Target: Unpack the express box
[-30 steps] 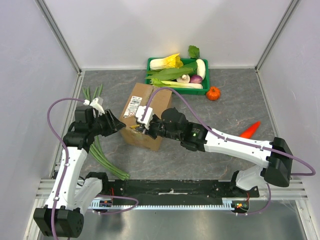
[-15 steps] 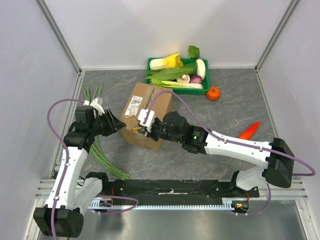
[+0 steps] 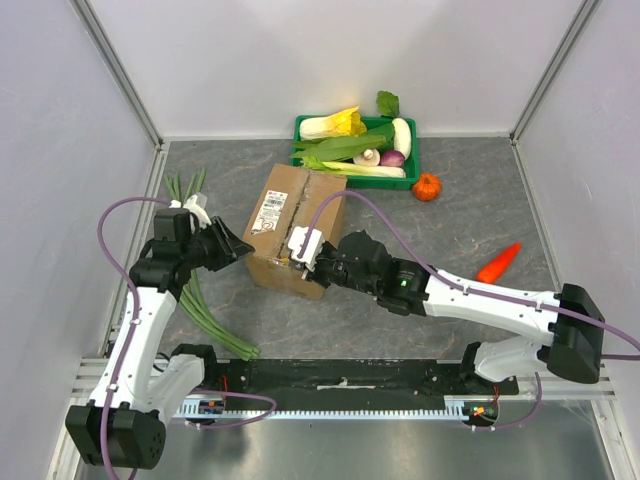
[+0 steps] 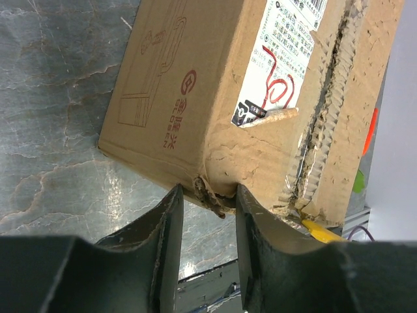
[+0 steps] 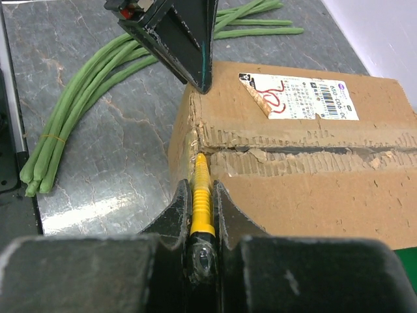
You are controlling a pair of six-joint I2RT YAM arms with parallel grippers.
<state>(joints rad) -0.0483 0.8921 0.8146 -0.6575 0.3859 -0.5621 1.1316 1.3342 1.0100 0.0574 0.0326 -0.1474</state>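
Observation:
The express box [image 3: 290,215] is a brown carton with a white label [image 3: 268,210], lying at the centre of the table. Its top seam is torn open along its length [image 5: 293,153]. My right gripper [image 3: 303,253] is shut on a yellow ribbed cutter [image 5: 201,192], whose tip sits at the near end of the seam. The cutter also shows in the left wrist view [image 4: 319,228]. My left gripper [image 3: 238,245] is closed on the box's torn left corner [image 4: 212,195], pinching it between its fingertips. It also shows in the right wrist view [image 5: 189,45].
A bundle of long green stalks [image 3: 200,300] lies left of the box, under the left arm. A green tray [image 3: 410,165] of vegetables stands behind the box. A small orange pumpkin [image 3: 427,187] and a carrot [image 3: 498,260] lie on the right.
My right gripper has drawn the yellow cutter toward the near end of the box's seam. The box has shifted slightly. The left gripper has stayed at the corner.

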